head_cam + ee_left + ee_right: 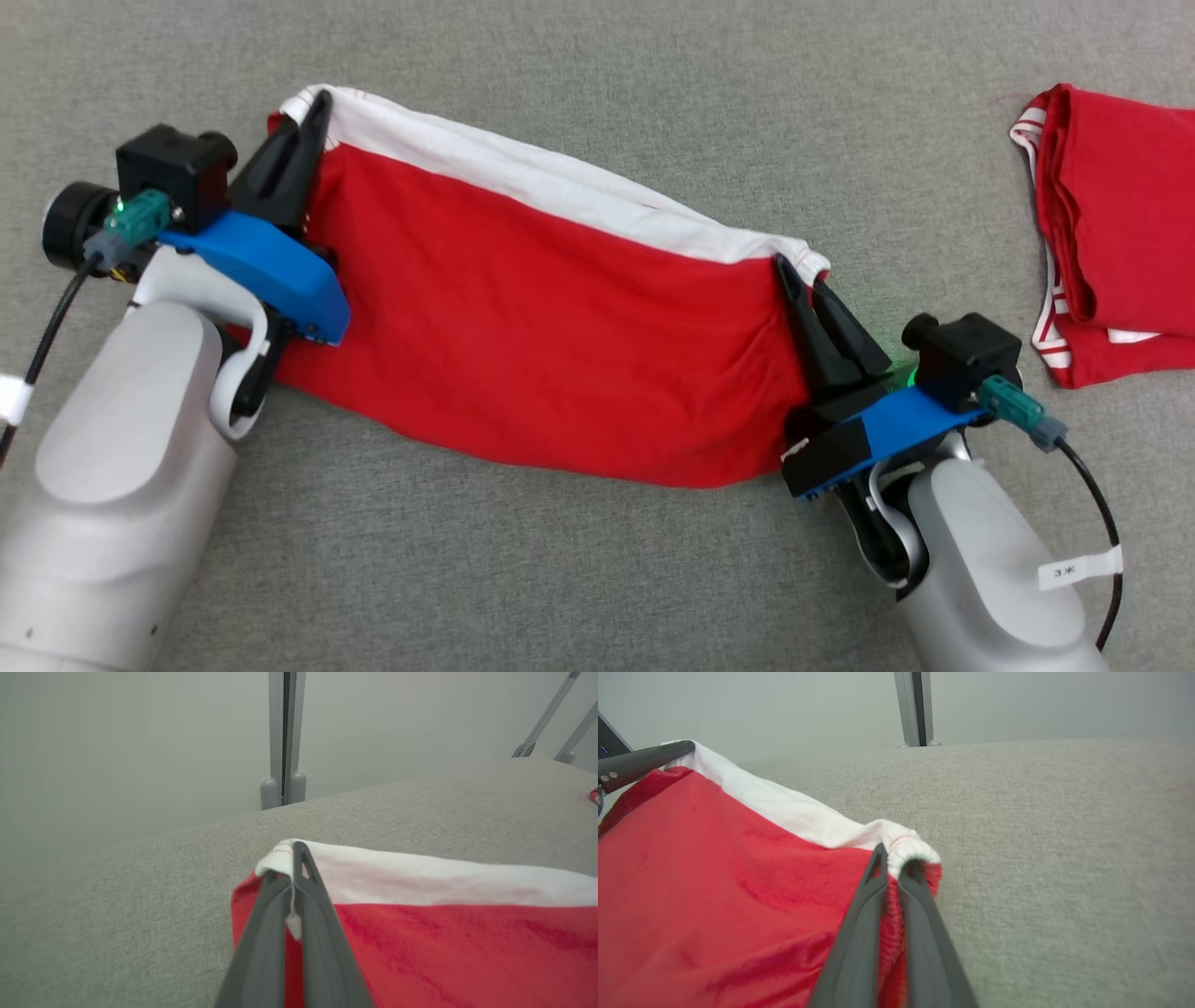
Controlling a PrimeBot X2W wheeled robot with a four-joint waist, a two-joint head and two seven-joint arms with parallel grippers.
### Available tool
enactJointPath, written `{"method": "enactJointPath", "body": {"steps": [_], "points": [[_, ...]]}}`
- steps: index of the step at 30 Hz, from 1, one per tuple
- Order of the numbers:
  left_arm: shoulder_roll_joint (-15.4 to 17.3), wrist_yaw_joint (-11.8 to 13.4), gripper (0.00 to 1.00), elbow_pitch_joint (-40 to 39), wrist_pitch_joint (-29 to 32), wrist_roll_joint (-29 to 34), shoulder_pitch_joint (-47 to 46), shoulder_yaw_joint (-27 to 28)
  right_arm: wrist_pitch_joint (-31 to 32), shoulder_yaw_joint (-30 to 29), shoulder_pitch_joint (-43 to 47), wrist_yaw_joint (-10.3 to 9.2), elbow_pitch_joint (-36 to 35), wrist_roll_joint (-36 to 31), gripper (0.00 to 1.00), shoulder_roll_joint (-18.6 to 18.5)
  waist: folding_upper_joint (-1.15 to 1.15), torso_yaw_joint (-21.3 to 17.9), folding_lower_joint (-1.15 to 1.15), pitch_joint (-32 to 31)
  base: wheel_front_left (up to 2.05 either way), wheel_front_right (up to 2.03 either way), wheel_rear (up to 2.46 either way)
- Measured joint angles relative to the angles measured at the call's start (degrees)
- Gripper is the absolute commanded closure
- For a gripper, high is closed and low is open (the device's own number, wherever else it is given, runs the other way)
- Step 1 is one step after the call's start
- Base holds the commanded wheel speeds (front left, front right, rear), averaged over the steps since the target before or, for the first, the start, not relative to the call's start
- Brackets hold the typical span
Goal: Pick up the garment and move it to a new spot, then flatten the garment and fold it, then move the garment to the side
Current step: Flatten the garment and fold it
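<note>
The left fingers (285, 163) and right fingers (817, 336) each pinched a top corner of the red garment (541, 317), stretched over the desk (560, 579), and I feared a harder pull would slip one corner free.

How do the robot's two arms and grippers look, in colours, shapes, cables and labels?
Both the left gripper and the right gripper have two long, tapering black fingers on a blue bracket. Each carries a boxy black camera with a teal connector and a black cable. The forearms are smooth pale grey; the right one bears a small white label.
</note>
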Motion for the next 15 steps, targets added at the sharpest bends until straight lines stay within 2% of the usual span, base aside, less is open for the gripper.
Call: {"method": "enactJointPath", "body": {"steps": [1,4,5,6,7,8,15], "points": [[-0.3,0.0,1.0,3.4,-0.1,0.0,-2.2,-0.6,-0.6,0.3,-1.6,0.0,1.2,0.6,1.0,0.0,0.0,-0.2,0.0,0.7,0.0,0.0,0.0],[-0.6,0.0,1.0,6.4,0.1,0.1,-4.0,-1.8,-1.2,0.7,-2.6,0.0,2.4,1.0,1.0,0.0,0.0,-0.4,0.0,1.1,0.0,0.0,0.0],[-0.9,0.0,1.0,7.5,0.1,0.1,-4.7,-2.3,-1.3,0.9,-3.0,0.0,2.9,1.4,0.93,0.0,0.0,-0.5,0.0,1.2,0.0,0.0,0.0],[-1.2,0.0,0.8,8.7,-0.1,0.1,-5.4,-2.6,-1.7,0.8,-3.2,0.0,3.3,1.9,0.72,0.0,0.0,-0.5,0.0,1.2,0.0,0.0,0.0],[-1.5,0.0,0.51,9.5,-0.6,0.0,-6.0,-2.9,-1.9,0.7,-3.4,0.0,3.7,2.2,0.51,0.0,0.0,-0.6,0.0,1.2,0.0,0.0,0.0],[-1.7,0.0,0.0,10.2,-1.1,0.0,-6.6,-3.6,-2.1,0.5,-3.5,0.0,3.9,2.3,0.0,0.0,0.0,-0.6,0.0,1.1,0.0,0.0,0.0],[-2.2,0.0,0.0,12.0,-1.6,-1.9,-7.4,-9.4,-2.7,-1.0,-2.8,0.0,4.4,1.8,0.0,0.0,0.0,0.1,-0.01,-1.5,0.0,0.0,0.0]]}}
